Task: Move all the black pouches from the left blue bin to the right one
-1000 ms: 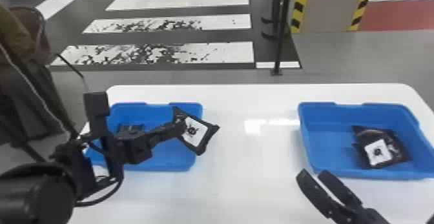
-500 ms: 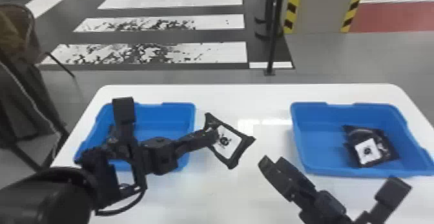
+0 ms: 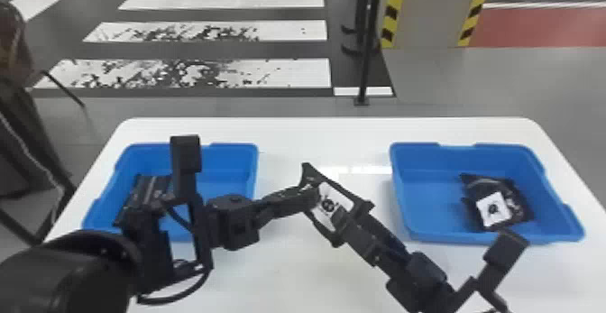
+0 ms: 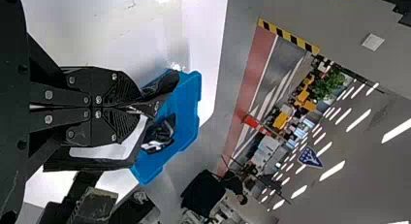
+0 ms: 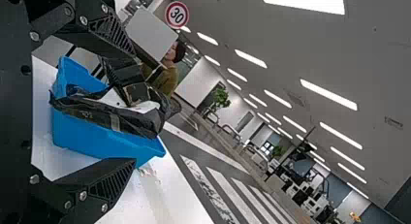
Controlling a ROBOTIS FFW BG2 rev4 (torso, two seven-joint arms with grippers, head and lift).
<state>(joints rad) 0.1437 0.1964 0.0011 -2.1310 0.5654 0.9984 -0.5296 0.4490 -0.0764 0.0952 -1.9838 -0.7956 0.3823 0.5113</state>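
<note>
Left jaws (image 3: 314, 195) pinch a black pouch (image 3: 349, 195) above the table (image 3: 288, 280); right jaws (image 3: 346, 225) gape beside it. Its white label (image 3: 338, 198) is partly covered; an arm half-hides the left blue bin (image 3: 234, 145).

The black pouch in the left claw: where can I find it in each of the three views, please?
Head view: the pouch is slightly right of and below the centre, at the left claw.
Left wrist view: in the left half, partly hidden by that claw's shut fingers.
Right wrist view: in the left half, between the right claw's open fingers, with a blue bin behind.
Shared landmark: the white table.
</note>
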